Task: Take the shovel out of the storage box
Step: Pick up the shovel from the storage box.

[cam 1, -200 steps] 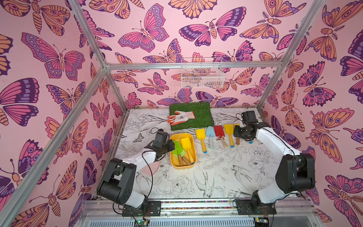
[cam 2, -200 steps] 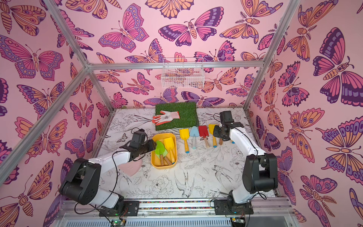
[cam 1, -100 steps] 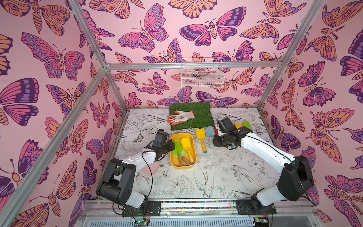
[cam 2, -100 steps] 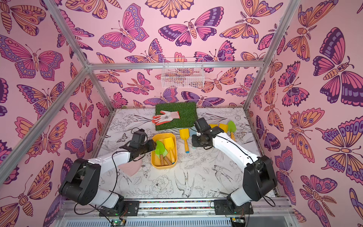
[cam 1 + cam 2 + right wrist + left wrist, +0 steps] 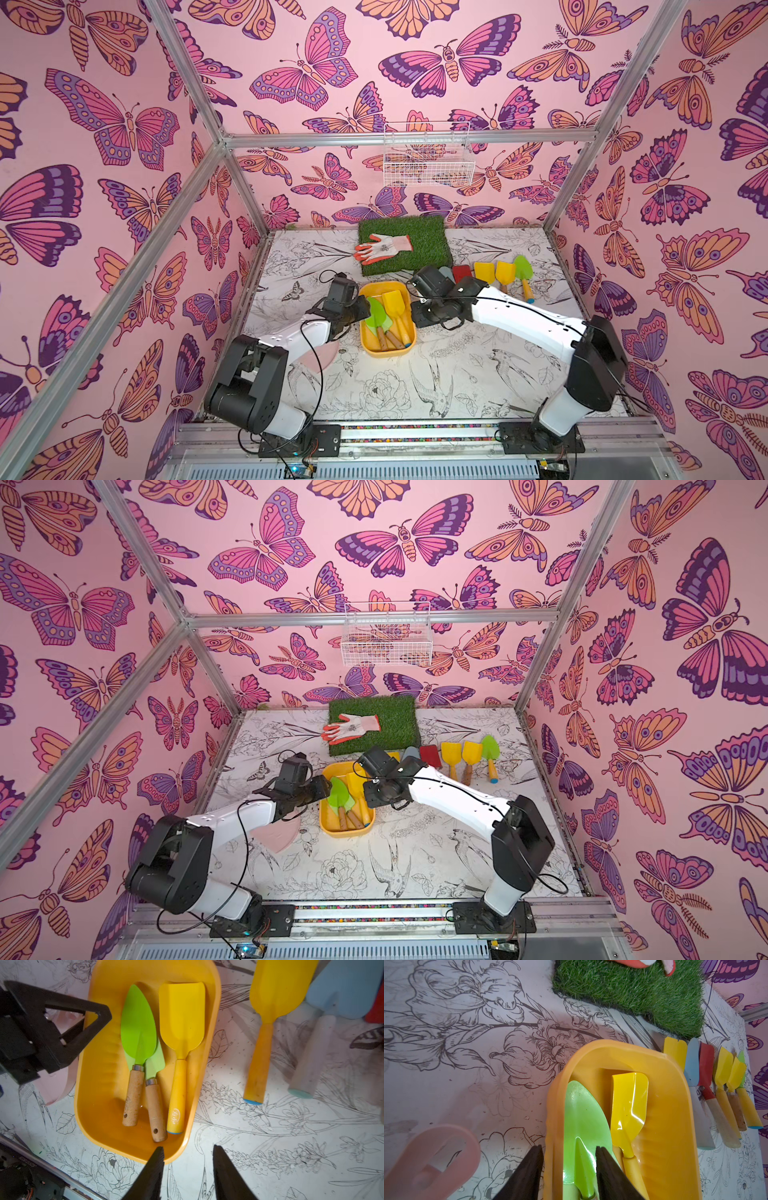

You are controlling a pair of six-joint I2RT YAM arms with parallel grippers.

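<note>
Okay, the storage box (image 5: pixel 386 352) sits on the table (image 5: pixel 457 374), a little left of centre. The yellow shovel (image 5: pixel 181 1016) lies inside it along the right wall, blade far, handle near. Two green trowels (image 5: pixel 139 1022) overlap just to its left. My left gripper (image 5: pixel 569 1148) is astride the box's left wall with its jaws apart: one finger (image 5: pixel 527 1172) outside, the other above a green blade. It isn't pinching the wall. My right gripper (image 5: pixel 187 1147) hangs by the box's near right corner, jaws apart, nothing between them. Right of the box, a row of loose shovels (image 5: pixel 494 272) lies on the table.
</note>
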